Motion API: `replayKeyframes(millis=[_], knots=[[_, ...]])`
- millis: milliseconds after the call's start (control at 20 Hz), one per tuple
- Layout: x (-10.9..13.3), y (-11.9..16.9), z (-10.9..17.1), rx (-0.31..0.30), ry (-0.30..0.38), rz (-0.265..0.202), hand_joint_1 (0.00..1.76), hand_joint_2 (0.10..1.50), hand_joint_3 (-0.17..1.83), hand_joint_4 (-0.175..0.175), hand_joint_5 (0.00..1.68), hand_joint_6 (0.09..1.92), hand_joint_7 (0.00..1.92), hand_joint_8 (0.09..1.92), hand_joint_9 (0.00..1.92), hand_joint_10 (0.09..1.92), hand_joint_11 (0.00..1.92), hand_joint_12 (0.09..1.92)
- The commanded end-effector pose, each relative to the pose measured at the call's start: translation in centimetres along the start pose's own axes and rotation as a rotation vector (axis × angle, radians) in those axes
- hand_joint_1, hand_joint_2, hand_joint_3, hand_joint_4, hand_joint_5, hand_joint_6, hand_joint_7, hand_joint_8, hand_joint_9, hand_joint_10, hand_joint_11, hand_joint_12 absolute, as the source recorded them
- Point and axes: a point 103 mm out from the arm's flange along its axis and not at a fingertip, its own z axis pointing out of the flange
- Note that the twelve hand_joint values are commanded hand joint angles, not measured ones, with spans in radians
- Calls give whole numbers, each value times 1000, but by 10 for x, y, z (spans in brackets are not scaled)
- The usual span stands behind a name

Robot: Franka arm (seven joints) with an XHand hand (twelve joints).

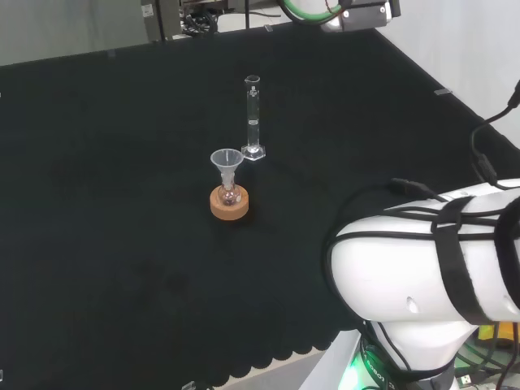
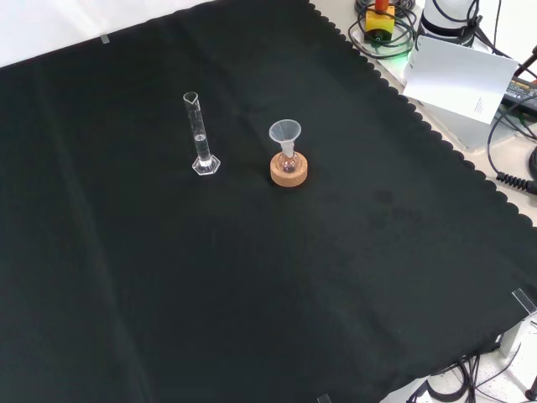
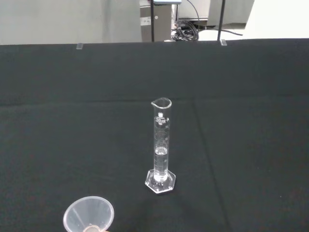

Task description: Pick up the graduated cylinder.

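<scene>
A clear graduated cylinder [image 1: 253,118] stands upright on its hexagonal foot near the middle of the black cloth, with a little clear liquid in its lower part. In the front view the graduated cylinder [image 2: 200,134] stands left of a small flask. The wrist view looks at the graduated cylinder [image 3: 161,145] from some distance, with open cloth between.
A small round flask with a clear funnel [image 1: 227,162] in its neck sits on a cork ring [image 1: 229,203] just in front of the cylinder in the head view. The funnel [image 2: 284,134] and cork ring [image 2: 289,170] stand to the cylinder's right in the front view. The arm's white link [image 1: 422,268] sits at the head view's lower right.
</scene>
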Motion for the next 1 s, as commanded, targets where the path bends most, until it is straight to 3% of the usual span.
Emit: replayKeyframes(millis=[50,550,800,1000], knots=[[-20,17,28,21,27,27,0,1359,34,-11,212,87,7,264,294,87,0,1133],[-61,93,100,12,150,-23,32,1335,23,-23,230,87,19,307,315,90,0,1210],[-70,136,134,11,189,-37,128,1294,5,-39,281,87,33,483,228,522,0,1339],[-72,162,160,-4,251,-32,168,1280,-2,-45,304,87,63,538,217,648,0,1386]])
